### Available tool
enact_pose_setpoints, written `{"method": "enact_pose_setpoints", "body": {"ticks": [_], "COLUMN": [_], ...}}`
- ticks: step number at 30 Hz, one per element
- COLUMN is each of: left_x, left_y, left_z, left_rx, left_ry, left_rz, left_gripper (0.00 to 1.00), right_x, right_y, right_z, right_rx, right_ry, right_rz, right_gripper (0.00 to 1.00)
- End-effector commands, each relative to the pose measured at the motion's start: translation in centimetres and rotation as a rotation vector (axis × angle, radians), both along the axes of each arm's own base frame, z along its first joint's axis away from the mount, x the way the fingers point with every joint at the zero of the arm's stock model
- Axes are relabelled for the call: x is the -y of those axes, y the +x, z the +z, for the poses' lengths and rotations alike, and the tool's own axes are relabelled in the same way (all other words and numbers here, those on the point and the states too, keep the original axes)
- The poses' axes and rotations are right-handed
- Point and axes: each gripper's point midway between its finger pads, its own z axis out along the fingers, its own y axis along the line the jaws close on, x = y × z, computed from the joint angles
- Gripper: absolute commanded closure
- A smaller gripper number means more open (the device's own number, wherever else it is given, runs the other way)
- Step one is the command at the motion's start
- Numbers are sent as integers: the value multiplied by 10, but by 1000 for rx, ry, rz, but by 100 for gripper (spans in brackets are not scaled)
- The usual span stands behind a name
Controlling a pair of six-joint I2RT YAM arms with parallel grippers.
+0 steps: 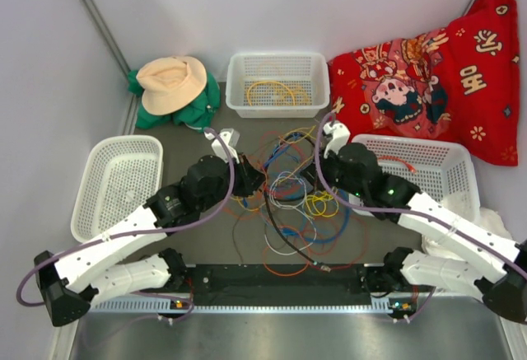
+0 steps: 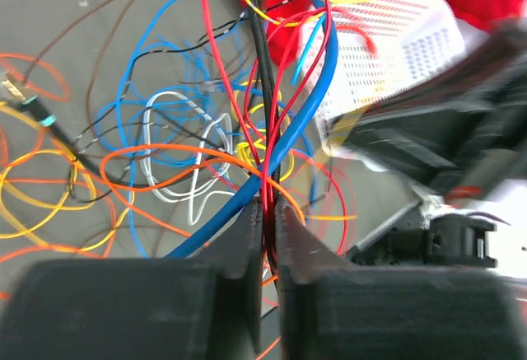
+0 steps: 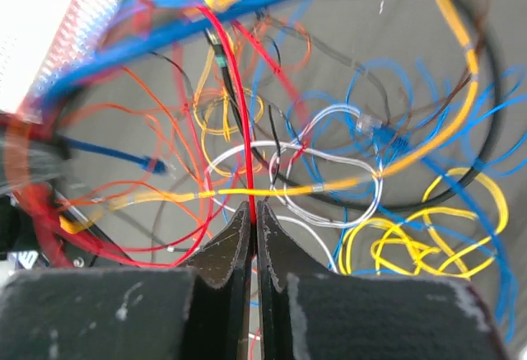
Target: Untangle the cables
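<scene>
Right wrist view: red strand of the cables pinched between fingers.

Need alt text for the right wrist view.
The right gripper is shut on a red cable rising from between its black jaws. Behind lies a tangle of yellow, blue, white and orange cables on a grey table, with a blurred white basket at upper left.

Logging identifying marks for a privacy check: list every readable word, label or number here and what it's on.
Red patterned cloth: large gold characters, too small and tilted to read.
Elsewhere: no text visible.
</scene>
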Motion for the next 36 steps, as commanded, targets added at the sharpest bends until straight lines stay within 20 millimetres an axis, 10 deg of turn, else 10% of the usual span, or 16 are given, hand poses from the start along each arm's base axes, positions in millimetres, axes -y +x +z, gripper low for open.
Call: {"method": "enact_pose_setpoints", "body": {"ticks": [1, 6, 12, 22, 36], "left_x": [-18, -59, -82, -86, -22], "left_y": [10, 23, 27, 27, 8], "left_z": [8, -18, -21, 55, 55], "left_rx": [30, -35, -47, 204, 427], "left_ry": [11, 158, 212, -84, -182], "left_rz": [103, 323, 436, 415, 41], "left_gripper": [79, 1, 1, 4, 1], "right_x": [14, 32, 38, 67, 73], "right_y": [1, -13, -27, -38, -51], "right_z": [105, 155, 193, 264, 310], "right_rx": [226, 278, 282, 388, 383], "right_ry": [96, 97, 88, 123, 188], "right_rz": [-13, 0, 42, -6, 1], "right_gripper": [100, 100, 100, 100, 100]}}
